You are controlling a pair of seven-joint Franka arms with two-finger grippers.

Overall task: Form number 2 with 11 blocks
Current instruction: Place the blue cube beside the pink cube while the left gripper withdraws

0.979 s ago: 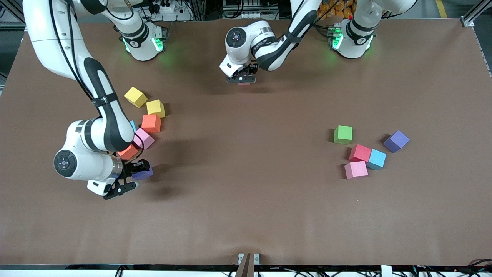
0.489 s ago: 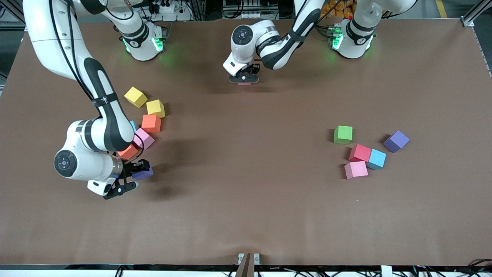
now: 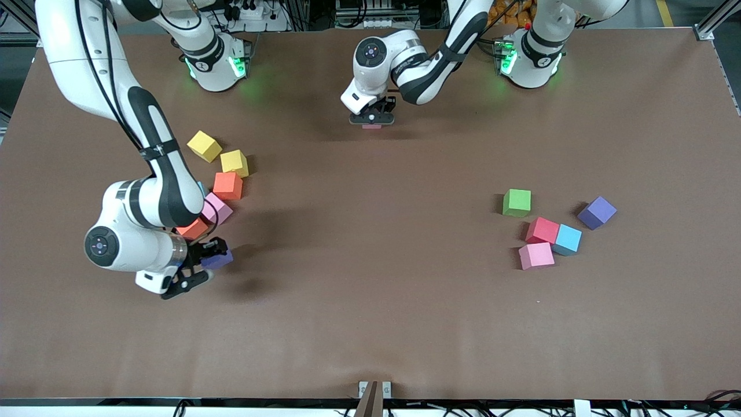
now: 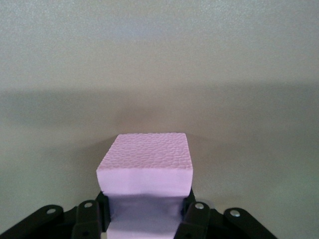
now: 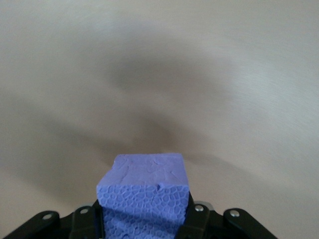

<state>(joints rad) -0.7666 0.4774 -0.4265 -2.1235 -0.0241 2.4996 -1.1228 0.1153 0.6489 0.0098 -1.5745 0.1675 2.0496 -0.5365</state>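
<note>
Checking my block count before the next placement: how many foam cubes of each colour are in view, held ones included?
Pink cubes: 3
Purple cubes: 2
Orange cubes: 2
Light blue cubes: 2, one mostly hidden
Yellow cubes: 2
Green cube: 1
Red cube: 1
Total: 13

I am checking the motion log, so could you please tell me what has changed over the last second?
The left gripper, shut on a pink block, has drifted toward the left arm's end of the table, near the bases. The right gripper, shut on a purple block, edged slightly the same way. Both grips are unchanged, and the other blocks on the table stayed put.
</note>
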